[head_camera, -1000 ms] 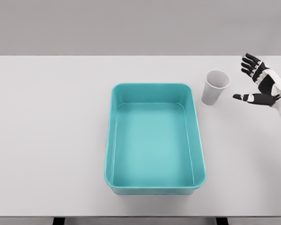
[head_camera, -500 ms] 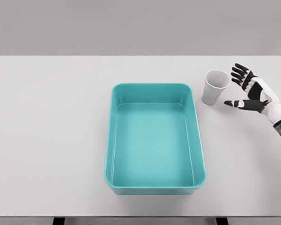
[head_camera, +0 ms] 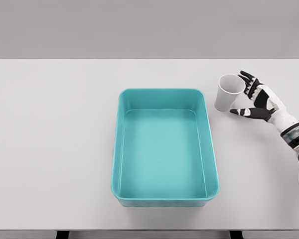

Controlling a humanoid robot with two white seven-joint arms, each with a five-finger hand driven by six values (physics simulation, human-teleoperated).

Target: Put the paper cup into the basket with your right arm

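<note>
Here, in the head view, the white paper cup (head_camera: 229, 92) stands upright on the white desk (head_camera: 50, 129), just right of the teal basket (head_camera: 164, 196) near its far right corner and outside it. The right hand (head_camera: 254, 100) sits right of the cup, fingers (head_camera: 247, 76) spread around its rim side and thumb beside its base, not clamped. The basket holds nothing.

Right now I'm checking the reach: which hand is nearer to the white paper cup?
Right. The right hand is beside the white paper cup, on its right, fingers spread at its rim. The left hand is not in view.
</note>
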